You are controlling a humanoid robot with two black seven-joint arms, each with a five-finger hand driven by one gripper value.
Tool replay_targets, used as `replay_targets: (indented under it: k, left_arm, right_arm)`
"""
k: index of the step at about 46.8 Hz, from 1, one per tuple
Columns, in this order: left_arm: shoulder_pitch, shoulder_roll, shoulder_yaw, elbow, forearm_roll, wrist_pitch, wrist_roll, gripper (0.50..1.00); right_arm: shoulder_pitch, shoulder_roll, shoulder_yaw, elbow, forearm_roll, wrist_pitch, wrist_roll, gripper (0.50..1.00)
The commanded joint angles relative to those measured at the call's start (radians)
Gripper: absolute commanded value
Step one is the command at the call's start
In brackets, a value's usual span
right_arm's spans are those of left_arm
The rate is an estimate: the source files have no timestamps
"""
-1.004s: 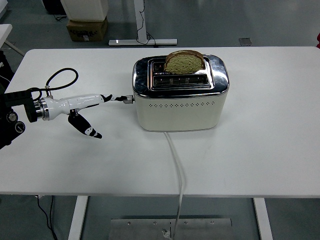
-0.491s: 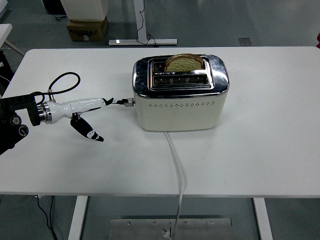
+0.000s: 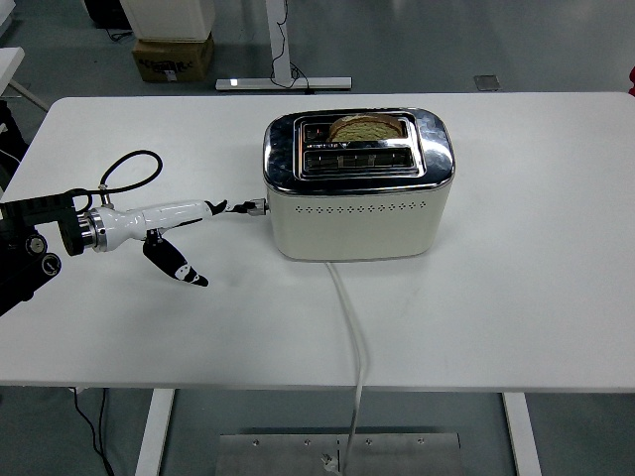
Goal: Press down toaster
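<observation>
White left hand (image 3: 189, 223), fingers extended, holding nothing, fingertip touching lever (image 3: 256, 206) on toaster's (image 3: 357, 188) left end. Bread (image 3: 367, 126) sits low in its far slot. Toaster stands mid-surface (image 3: 536, 258); cord (image 3: 349, 327) trails toward near edge.

Cream toaster (image 3: 357, 208) with chrome top, golden-brown toast (image 3: 367, 126), white table (image 3: 516, 297), white-and-black left hand (image 3: 164, 223).

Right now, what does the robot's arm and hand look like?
Only the left arm shows. It is black and chunky, with a silver ring at the wrist and a black cable looping above. The left hand is glossy white with thin black-tipped fingers bearing small white marks.
</observation>
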Motion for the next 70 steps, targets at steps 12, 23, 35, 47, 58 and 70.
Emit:
replay_targets:
  k: [12, 23, 35, 47, 58, 70]
  left_arm:
    - [0.004, -0.015, 0.000, 0.017, 0.000, 0.002, 0.000, 1.000]
    - [0.010, -0.023, 0.000, 0.031, 0.000, 0.002, 0.000, 1.000]
    - [0.013, -0.027, 0.002, 0.046, 0.000, 0.002, 0.000, 1.000]
    - [0.024, -0.026, 0.002, 0.051, -0.002, 0.002, 0.000, 1.000]
    - [0.039, -0.026, 0.002, 0.051, -0.002, 0.003, 0.000, 1.000]
    - [0.042, -0.023, 0.000, 0.051, -0.008, 0.006, 0.000, 1.000]
  right_arm:
    - [0.000, 0.000, 0.000, 0.001, 0.000, 0.000, 0.001, 1.000]
    - [0.000, 0.000, 0.000, -0.001, 0.000, 0.000, 0.001, 0.998]
    - [0.000, 0.000, 0.000, -0.001, 0.000, 0.000, 0.000, 0.998]
    - [0.000, 0.000, 0.000, -0.001, 0.000, 0.000, 0.000, 0.998]
    - [0.000, 0.000, 0.000, -0.001, 0.000, 0.000, 0.000, 0.998]
    - [0.000, 0.000, 0.000, 0.001, 0.000, 0.000, 0.000, 0.998]
